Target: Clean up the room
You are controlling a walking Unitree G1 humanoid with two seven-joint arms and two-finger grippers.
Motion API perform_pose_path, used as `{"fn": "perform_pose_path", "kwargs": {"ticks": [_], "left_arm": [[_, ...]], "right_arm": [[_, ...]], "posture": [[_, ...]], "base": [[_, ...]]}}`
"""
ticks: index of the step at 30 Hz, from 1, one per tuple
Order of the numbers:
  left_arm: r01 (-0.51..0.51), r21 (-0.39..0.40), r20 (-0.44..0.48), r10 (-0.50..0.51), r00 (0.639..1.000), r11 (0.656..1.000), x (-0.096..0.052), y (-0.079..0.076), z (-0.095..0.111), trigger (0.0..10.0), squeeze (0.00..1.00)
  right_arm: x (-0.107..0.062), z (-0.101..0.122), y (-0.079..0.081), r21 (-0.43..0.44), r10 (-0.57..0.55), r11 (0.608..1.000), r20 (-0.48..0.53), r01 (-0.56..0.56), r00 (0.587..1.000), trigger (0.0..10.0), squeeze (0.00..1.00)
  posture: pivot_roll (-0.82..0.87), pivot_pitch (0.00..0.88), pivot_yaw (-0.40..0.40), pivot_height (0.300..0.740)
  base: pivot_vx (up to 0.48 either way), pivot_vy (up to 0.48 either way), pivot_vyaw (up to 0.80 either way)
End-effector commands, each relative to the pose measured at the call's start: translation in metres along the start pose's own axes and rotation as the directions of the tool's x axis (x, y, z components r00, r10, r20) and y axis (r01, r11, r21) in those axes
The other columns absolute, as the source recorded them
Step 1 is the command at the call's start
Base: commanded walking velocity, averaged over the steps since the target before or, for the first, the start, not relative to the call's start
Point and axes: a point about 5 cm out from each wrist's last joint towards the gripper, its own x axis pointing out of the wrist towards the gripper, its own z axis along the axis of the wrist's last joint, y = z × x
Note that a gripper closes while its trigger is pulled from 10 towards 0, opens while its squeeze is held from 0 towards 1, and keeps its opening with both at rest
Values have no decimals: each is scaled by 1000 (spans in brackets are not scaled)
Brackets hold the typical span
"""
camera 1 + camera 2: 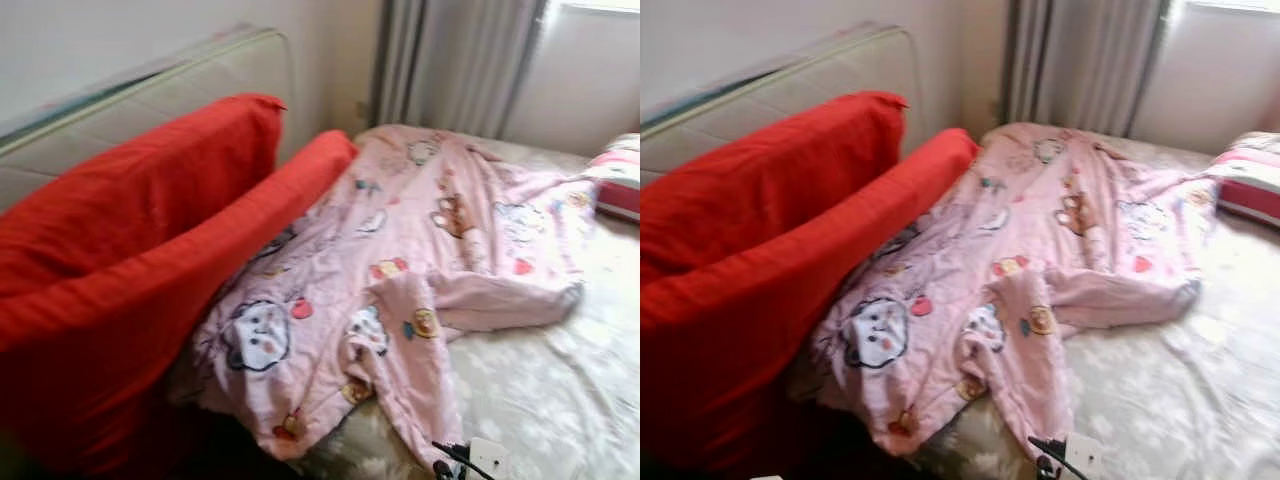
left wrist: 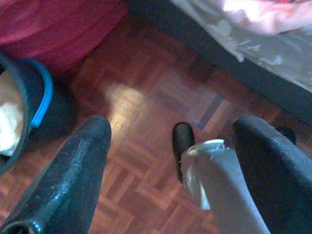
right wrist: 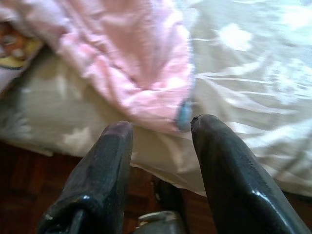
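Note:
A pink cartoon-print blanket (image 1: 400, 270) lies crumpled across the bed (image 1: 560, 390), which has a pale floral sheet. Two large red cushions (image 1: 130, 270) lean against a beige mattress stood on edge on the left. My right gripper (image 3: 161, 127) hovers open just off the bed's near edge, a pink blanket corner (image 3: 146, 83) right ahead of its fingertips. My left gripper (image 2: 170, 136) hangs open over the parquet floor (image 2: 146, 112) beside the bed, nothing between its fingers.
A dark bucket with a blue rim (image 2: 29, 102) stands on the floor near the left gripper. A red and pink folded item (image 1: 620, 180) lies at the bed's far right. Grey curtains (image 1: 450, 60) hang behind. A small white device with black cables (image 1: 475, 458) is part of my own arm.

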Motion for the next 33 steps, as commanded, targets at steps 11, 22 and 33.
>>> {"fn": "perform_pose_path", "kwargs": {"ticks": [11, 22, 33], "left_arm": [[-12, 1, -26, 12, 1000, 1000, -2, 4, -8, 10000, 0], [-9, -9, -19, 9, 1000, 1000, -4, 7, -10, 10000, 0], [-4, -9, -24, 4, 1000, 1000, -6, 8, -14, 10000, 0]], "right_arm": [[0, -1, 2, 4, 1, 1000, 6, -1, 1000, 10000, 0], [0, 1, 3, 8, 5, 1000, 20, -5, 1000, 10000, 0], [0, 1, 4, 20, 5, 1000, 15, -5, 1000, 10000, 0]], "posture": [[48, 156, 30, 740], [49, 154, 31, 740], [49, 154, 31, 740]], "base": [[0, 0, -535], [0, 0, 0], [0, 0, -135]]}}
